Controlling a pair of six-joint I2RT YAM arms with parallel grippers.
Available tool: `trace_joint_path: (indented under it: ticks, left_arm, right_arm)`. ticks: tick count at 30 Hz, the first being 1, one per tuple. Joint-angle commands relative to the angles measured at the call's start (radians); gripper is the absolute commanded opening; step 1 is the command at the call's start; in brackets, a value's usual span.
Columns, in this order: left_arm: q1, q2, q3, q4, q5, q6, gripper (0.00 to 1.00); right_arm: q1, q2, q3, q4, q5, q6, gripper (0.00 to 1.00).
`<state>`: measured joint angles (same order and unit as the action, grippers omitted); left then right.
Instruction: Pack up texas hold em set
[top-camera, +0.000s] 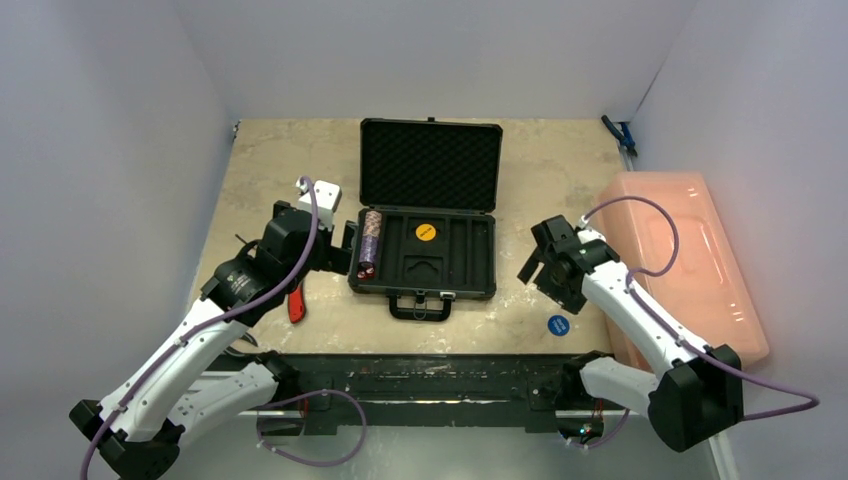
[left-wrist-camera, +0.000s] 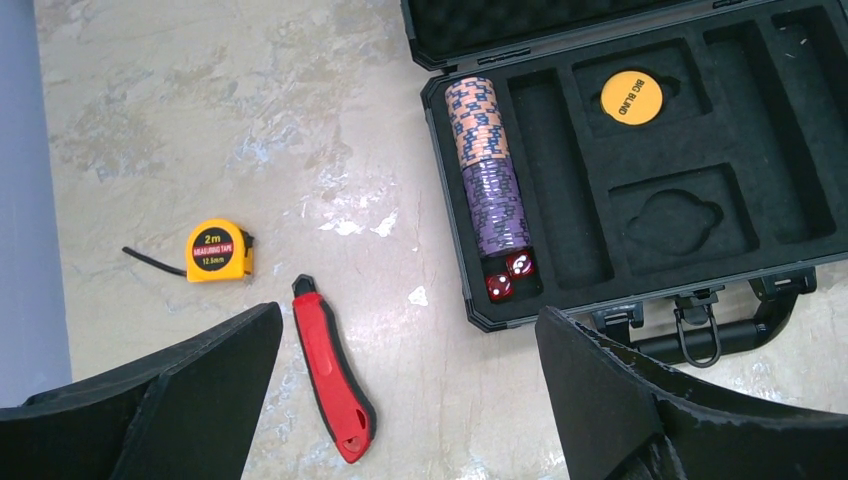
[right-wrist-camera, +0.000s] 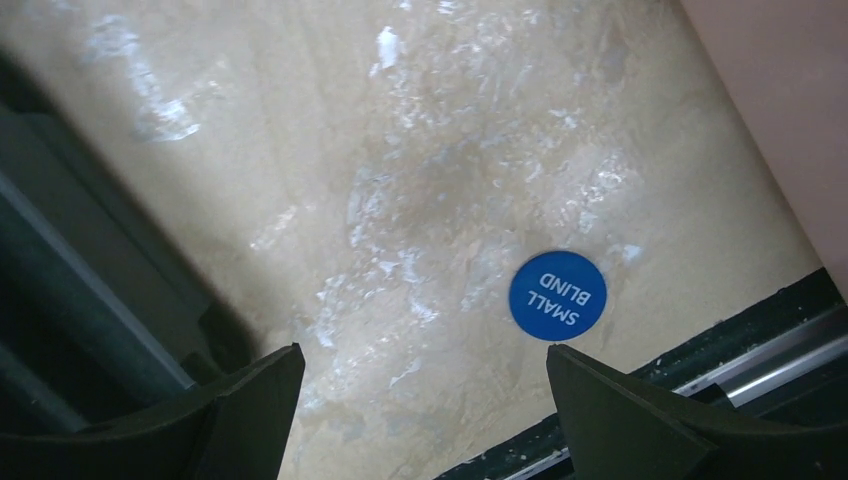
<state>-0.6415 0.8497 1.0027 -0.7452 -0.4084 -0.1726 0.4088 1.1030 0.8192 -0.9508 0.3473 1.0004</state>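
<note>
The black briefcase (top-camera: 470, 285) lies open mid-table, its foam-lined lid (top-camera: 430, 165) upright. Its left slot holds chip stacks (top-camera: 370, 240) and two red dice (left-wrist-camera: 510, 276); a yellow disc (top-camera: 425, 232) sits in a round recess. In the left wrist view the case (left-wrist-camera: 780, 235), chip stacks (left-wrist-camera: 488, 165) and yellow disc (left-wrist-camera: 631, 97) show. A blue disc (top-camera: 557, 324) lies on the table near the front edge, right of the case, also in the right wrist view (right-wrist-camera: 557, 295). My left gripper (top-camera: 348, 248) is open and empty at the case's left edge. My right gripper (top-camera: 540, 270) is open and empty above the table beside the blue disc.
A red-handled knife (left-wrist-camera: 332, 372) and a yellow tape measure (left-wrist-camera: 217, 250) lie left of the case. A large translucent pink bin (top-camera: 690, 260) stands at the right. A blue clamp (top-camera: 620, 133) sits at the back right corner. The table's black front rail (top-camera: 430, 375) runs along the near edge.
</note>
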Motion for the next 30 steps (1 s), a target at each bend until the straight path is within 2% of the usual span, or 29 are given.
trace_joint_path:
  ticks: [1, 12, 23, 30]
  left_arm:
    - [0.005, -0.009, -0.008, 0.051, 0.008, 0.001, 1.00]
    - [0.007, -0.013, -0.004, 0.043, 0.004, 0.004, 1.00]
    - [0.008, -0.020, -0.002, 0.043, 0.002, 0.008, 1.00]
    - [0.009, -0.023, -0.004, 0.044, -0.001, 0.011, 1.00]
  right_arm:
    - [-0.061, 0.007, -0.011, 0.001, -0.036, -0.037, 0.96]
    - [-0.185, 0.002, -0.067, -0.003, -0.051, -0.019, 0.94]
    - [-0.263, -0.011, -0.185, 0.014, -0.104, 0.154, 0.90]
    - [-0.334, -0.042, -0.254, 0.064, -0.147, 0.197, 0.86]
